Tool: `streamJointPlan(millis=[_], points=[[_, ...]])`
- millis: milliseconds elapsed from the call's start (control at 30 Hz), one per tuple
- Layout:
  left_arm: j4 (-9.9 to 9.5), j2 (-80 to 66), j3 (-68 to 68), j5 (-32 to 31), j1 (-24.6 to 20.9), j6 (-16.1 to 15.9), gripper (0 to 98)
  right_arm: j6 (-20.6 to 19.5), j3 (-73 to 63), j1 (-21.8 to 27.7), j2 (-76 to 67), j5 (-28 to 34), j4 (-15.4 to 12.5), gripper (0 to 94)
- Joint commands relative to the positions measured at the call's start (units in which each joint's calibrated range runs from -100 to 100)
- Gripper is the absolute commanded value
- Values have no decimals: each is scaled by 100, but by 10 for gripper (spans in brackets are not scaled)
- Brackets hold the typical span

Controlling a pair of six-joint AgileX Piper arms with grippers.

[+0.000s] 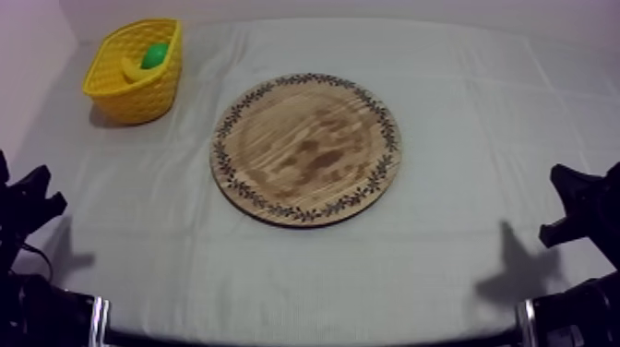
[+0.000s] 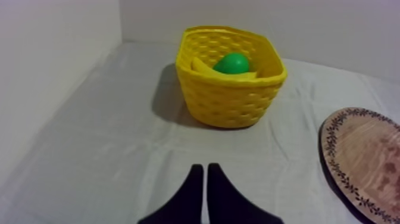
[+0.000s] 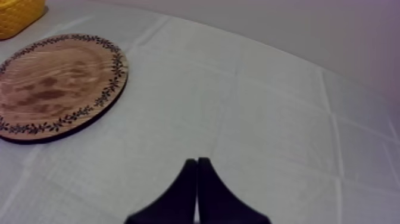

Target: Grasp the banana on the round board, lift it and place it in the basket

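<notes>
The round wooden board [image 1: 306, 148] with its patterned rim lies bare in the middle of the table. At the far left stands the yellow basket [image 1: 135, 72], holding the banana [image 1: 136, 68] and a green pear [image 1: 155, 55]. From the left wrist the basket [image 2: 229, 77] is ahead, the banana [image 2: 208, 67] and pear [image 2: 232, 62] inside it, the board's edge [image 2: 363, 161] off to one side. My left gripper [image 2: 205, 173] is shut on nothing, low at the left [image 1: 32, 198]. My right gripper [image 3: 197, 167] is shut too, resting low at the right [image 1: 577, 203], with the board [image 3: 53, 86] beyond it.
A wall rises behind the table and along its left side, close to the basket. Grey-white cloth [image 1: 443, 258] covers the table, with free room in front of the board and to its right.
</notes>
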Motion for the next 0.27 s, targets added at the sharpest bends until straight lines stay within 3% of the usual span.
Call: streamJointPlan(millis=[0, 233], points=[[-6, 0, 4, -33, -3, -30, 1, 1, -5, 0, 0, 0, -1, 3], [-16, 0, 24, -109, -26, -132, 1, 1, -5, 0, 0, 0, -1, 3]])
